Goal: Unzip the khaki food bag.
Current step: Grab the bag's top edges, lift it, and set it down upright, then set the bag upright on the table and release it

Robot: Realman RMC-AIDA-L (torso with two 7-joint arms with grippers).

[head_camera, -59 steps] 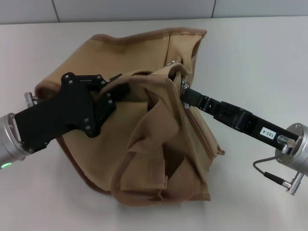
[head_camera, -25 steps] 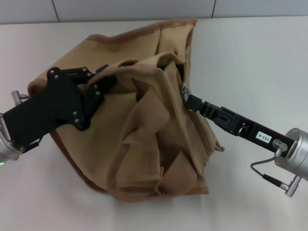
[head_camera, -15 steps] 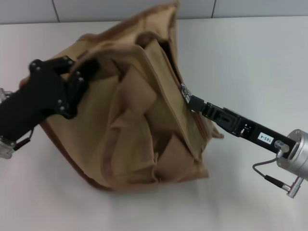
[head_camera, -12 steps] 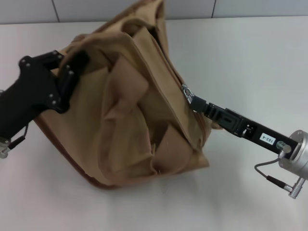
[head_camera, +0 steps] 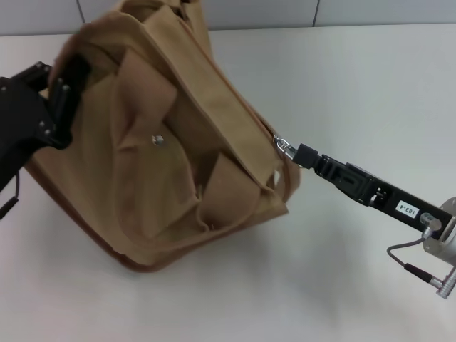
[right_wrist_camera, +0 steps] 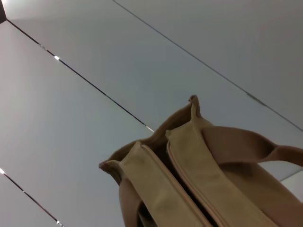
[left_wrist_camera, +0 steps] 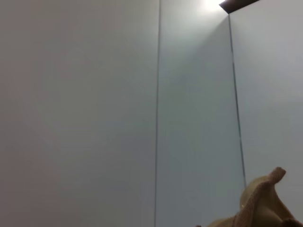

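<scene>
The khaki food bag [head_camera: 157, 142] lies tilted on the white table, its front pocket with a silver snap [head_camera: 158, 140] facing up. My left gripper [head_camera: 60, 89] is at the bag's left end, shut on the fabric there and holding that end up. My right gripper [head_camera: 298, 152] is at the bag's right end, shut on the silver zipper pull [head_camera: 283, 144]. In the right wrist view the bag's top [right_wrist_camera: 165, 170] shows a dark gap between its two piped edges, with a webbing handle [right_wrist_camera: 246, 146] beside it. The left wrist view shows mostly pale wall, with a small tan fabric corner [left_wrist_camera: 262, 203] at the bottom right.
The white table [head_camera: 356, 85] stretches to the right and front of the bag. A grey panelled wall [head_camera: 271, 11] runs along the back edge. A cable [head_camera: 420, 271] hangs from my right wrist.
My left gripper has pulled the bag's left end to the left and back, swinging the bag round. My right gripper has drawn the zipper pull slightly to the right, now at the bag's right end.
</scene>
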